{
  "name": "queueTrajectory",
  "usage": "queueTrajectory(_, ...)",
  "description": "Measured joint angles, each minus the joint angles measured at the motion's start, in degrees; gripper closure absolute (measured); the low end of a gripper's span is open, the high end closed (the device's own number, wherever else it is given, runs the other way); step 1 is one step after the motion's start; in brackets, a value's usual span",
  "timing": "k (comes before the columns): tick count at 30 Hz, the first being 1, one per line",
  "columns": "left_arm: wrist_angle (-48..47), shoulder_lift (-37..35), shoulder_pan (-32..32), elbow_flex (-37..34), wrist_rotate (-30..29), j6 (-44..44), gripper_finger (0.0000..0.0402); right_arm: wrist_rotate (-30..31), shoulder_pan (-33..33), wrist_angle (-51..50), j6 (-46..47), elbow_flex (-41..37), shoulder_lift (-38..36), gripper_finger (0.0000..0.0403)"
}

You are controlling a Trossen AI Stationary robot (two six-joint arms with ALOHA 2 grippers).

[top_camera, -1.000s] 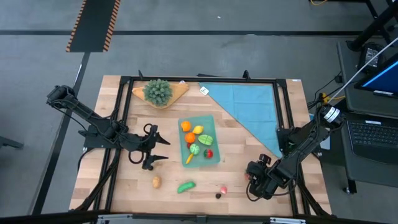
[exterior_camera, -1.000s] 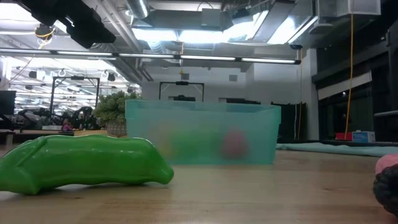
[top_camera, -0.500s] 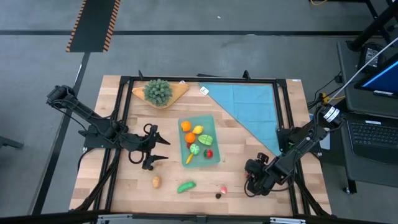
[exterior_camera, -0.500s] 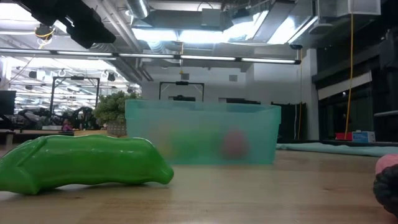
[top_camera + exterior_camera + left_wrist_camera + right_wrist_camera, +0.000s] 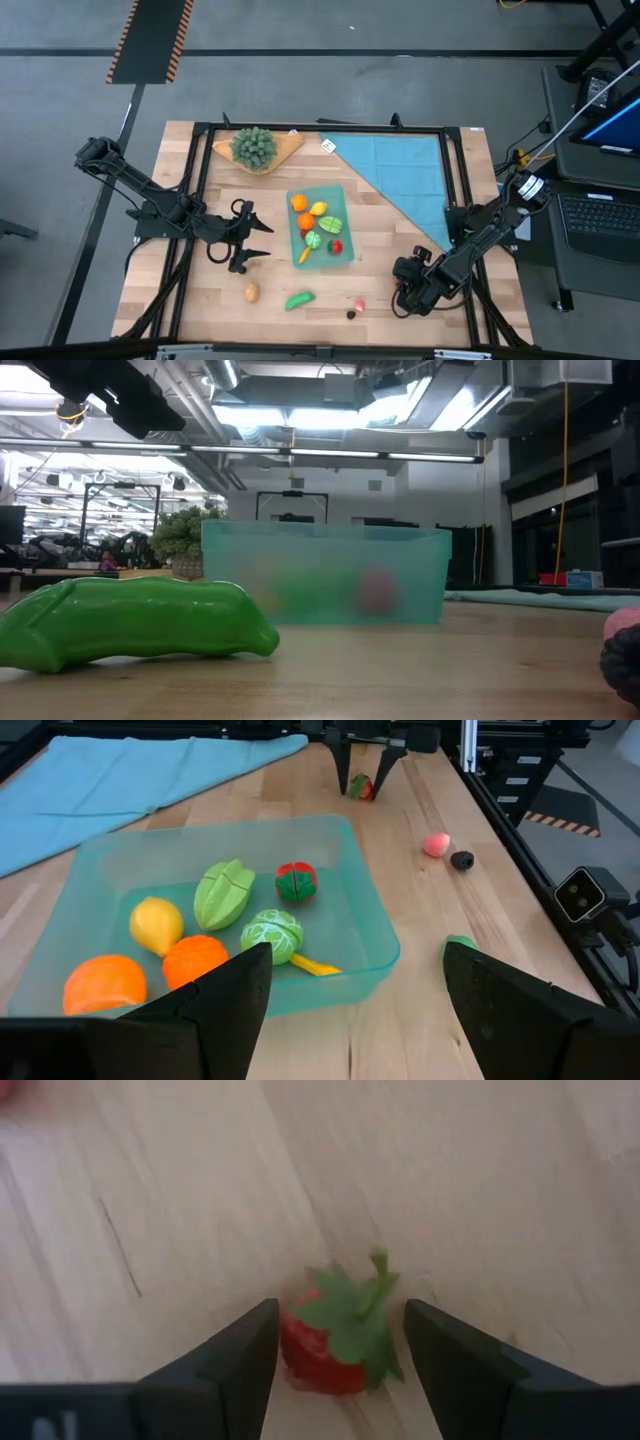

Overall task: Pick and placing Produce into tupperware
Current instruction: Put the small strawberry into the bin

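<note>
Several produce pieces already lie in the tupperware (image 5: pixel 322 226) mid-table, and the step in hand looks like a pick: the right tool (image 5: pixel 338 1342) stands spread over a strawberry (image 5: pixel 340 1338) on the table (image 5: pixel 390 225) near its front right, one finger on each side, nothing pinched. Next it likely needs to drop a little and close before carrying the berry to the tupperware. Its leafy cap faces the wrist camera, long axis tilted off the boards, while the left tool (image 5: pixel 250 240) waits spread beside the tupperware.
</note>
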Motion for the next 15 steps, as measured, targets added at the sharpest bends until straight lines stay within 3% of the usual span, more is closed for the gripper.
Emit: queueTrajectory(15, 0.0, 0.02, 0.0, 0.0, -0.02, 0.0, 0.0115, -0.33, -0.15, -1.76, -1.16, 1.7, 1.11, 0.0182)
